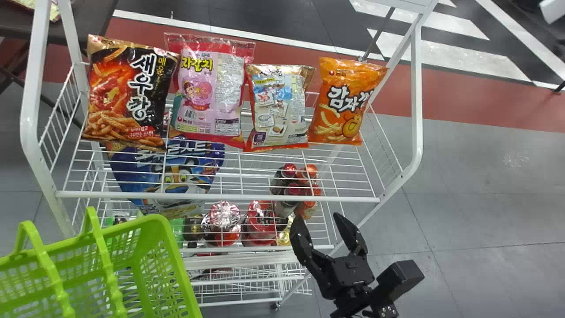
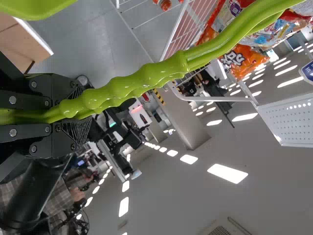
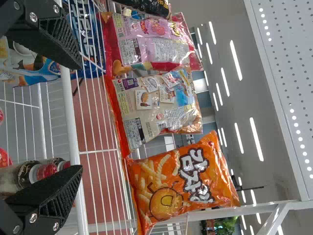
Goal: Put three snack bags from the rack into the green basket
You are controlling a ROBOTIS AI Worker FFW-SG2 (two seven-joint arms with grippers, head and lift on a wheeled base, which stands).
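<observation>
Right gripper [image 1: 318, 224], fingers spread, near the white wire rack [image 1: 30, 110]; left gripper [image 2: 80, 110] clamped on the green basket's [image 1: 176, 265] knobbly handle [image 2: 146, 78].
Four glossy, crimp-edged snack bags [image 1: 279, 110] sit on the upper shelf; open grid separates them from the front rail [image 1: 220, 196].

You are looking at a green basket [image 1: 175, 260] in smooth plastic, its handle [image 2: 137, 78] glossy and moulded into rounded bulges. The rack [image 1: 220, 196] in front of you looks like metal wire and tube under a smooth white finish, and its perforated panel [image 3: 288, 73] looks matt. You see crinkled, shiny plastic film on the black bag [image 1: 128, 88], pink bag [image 1: 212, 88], cream bag [image 1: 280, 110] and orange bag [image 1: 346, 101]. Your right gripper [image 1: 318, 216] looks mostly matt, with rough, textured pads [image 3: 58, 196]; your left gripper [image 2: 80, 111] has shiny metal screws. The grey floor [image 1: 463, 190] is smooth, with a faint sheen.
</observation>
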